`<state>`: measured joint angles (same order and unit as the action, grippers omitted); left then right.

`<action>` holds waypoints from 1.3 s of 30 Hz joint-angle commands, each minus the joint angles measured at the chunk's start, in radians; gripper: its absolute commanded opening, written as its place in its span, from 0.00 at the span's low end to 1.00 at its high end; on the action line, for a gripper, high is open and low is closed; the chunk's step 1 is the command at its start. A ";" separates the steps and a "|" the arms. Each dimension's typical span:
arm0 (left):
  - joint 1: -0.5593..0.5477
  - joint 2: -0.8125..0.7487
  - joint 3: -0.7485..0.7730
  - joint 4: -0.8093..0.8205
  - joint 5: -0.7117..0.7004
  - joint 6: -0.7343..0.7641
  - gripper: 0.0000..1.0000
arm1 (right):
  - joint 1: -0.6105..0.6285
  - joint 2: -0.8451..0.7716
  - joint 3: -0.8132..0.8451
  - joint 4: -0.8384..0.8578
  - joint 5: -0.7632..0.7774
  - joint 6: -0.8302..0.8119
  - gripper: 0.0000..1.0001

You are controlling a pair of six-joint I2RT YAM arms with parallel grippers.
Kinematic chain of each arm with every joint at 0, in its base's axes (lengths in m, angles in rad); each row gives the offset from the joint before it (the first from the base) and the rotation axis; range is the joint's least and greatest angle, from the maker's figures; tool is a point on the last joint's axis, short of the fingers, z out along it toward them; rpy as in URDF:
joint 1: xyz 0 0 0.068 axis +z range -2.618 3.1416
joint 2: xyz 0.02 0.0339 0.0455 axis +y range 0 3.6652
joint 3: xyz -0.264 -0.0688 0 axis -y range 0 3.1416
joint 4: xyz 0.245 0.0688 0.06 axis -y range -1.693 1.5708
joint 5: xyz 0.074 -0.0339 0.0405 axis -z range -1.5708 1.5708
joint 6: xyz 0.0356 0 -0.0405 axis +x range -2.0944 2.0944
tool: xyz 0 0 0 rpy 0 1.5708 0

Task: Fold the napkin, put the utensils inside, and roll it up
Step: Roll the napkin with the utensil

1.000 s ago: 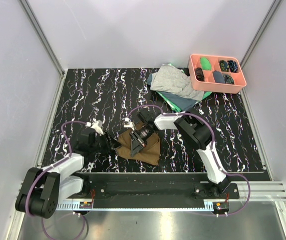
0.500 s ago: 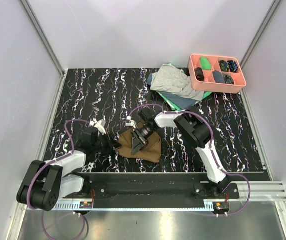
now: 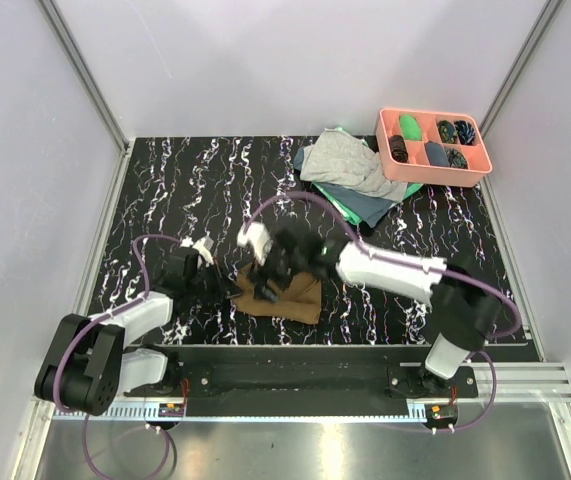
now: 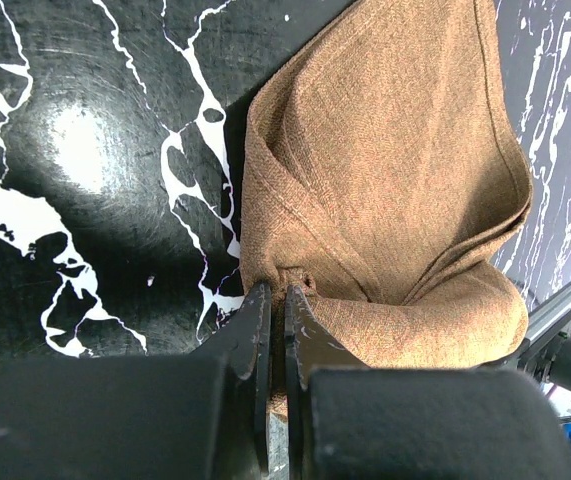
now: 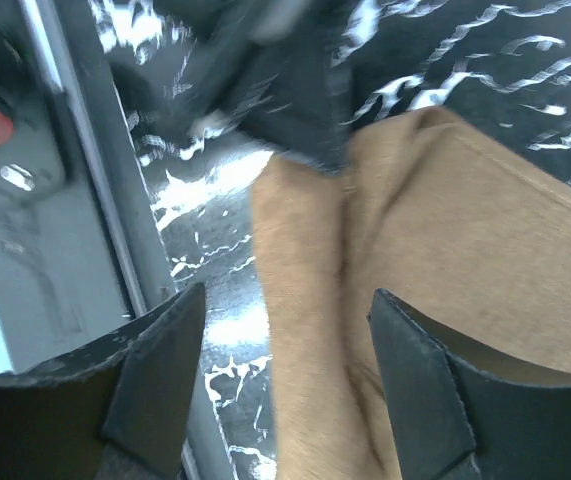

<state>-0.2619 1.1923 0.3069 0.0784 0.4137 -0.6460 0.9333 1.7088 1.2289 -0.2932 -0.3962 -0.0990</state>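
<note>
The brown napkin (image 3: 293,296) lies crumpled near the table's front edge, partly folded over itself. My left gripper (image 3: 227,289) reaches in from the left and is shut on the napkin's left edge; in the left wrist view its jaws (image 4: 277,300) pinch a small fold of the napkin (image 4: 385,180). My right gripper (image 3: 270,278) hovers over the cloth's left part, blurred. Its fingers stand wide apart above the napkin (image 5: 445,250), with nothing between them (image 5: 287,296). The utensils are out of view.
A pink tray (image 3: 433,147) with dark small items sits at the back right. Beside it lies a grey cloth (image 3: 350,165) on a green cloth (image 3: 337,206). The metal front rail (image 3: 295,355) runs just below the napkin.
My left gripper closed on the napkin's left edge. My right gripper opened and let go of the cloth, and the right arm rose, stretching leftward.
</note>
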 commanded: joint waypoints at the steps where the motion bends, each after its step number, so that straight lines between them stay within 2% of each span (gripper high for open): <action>1: -0.005 0.023 0.021 -0.072 -0.026 0.036 0.00 | 0.159 -0.040 -0.160 0.188 0.460 -0.113 0.75; 6: -0.005 0.039 0.026 -0.071 -0.018 0.036 0.00 | 0.237 -0.002 -0.206 0.238 0.571 -0.163 0.76; 14: -0.005 0.043 0.026 -0.071 -0.016 0.036 0.00 | 0.254 0.081 -0.203 0.244 0.600 -0.232 0.74; 17: -0.005 0.046 0.027 -0.071 -0.015 0.037 0.00 | 0.256 0.100 -0.195 0.233 0.582 -0.223 0.67; 18: -0.005 0.047 0.029 -0.069 -0.013 0.037 0.00 | 0.253 0.115 -0.192 0.229 0.583 -0.213 0.62; 19: -0.005 0.046 0.029 -0.062 -0.007 0.039 0.00 | 0.252 0.121 -0.184 0.218 0.577 -0.208 0.50; 20: -0.005 0.044 0.026 -0.055 0.008 0.039 0.00 | 0.243 0.127 -0.180 0.210 0.553 -0.200 0.43; 21: -0.005 0.044 0.027 -0.048 0.016 0.039 0.02 | 0.236 0.135 -0.175 0.198 0.525 -0.179 0.39; 22: -0.005 0.041 0.029 -0.033 0.025 0.039 0.11 | 0.228 0.135 -0.167 0.175 0.496 -0.167 0.34; 24: -0.003 0.027 0.035 -0.028 0.030 0.034 0.35 | 0.194 0.129 -0.164 0.154 0.401 -0.133 0.31; 28: 0.004 -0.040 0.060 -0.077 -0.036 0.037 0.63 | 0.119 0.126 -0.148 0.082 0.196 -0.084 0.24; 31: 0.009 -0.121 0.066 -0.147 -0.110 0.048 0.70 | 0.063 0.143 -0.125 0.039 0.053 -0.056 0.22; 35: 0.012 -0.203 0.011 -0.155 -0.159 0.032 0.71 | -0.004 0.187 -0.077 -0.018 -0.165 -0.035 0.21; 39: 0.012 -0.272 -0.041 -0.095 -0.122 0.032 0.71 | -0.053 0.250 -0.029 -0.057 -0.317 -0.010 0.20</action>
<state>-0.2531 0.9756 0.3119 -0.0574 0.3050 -0.6216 0.9123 1.9007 1.1500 -0.2611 -0.4698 -0.1570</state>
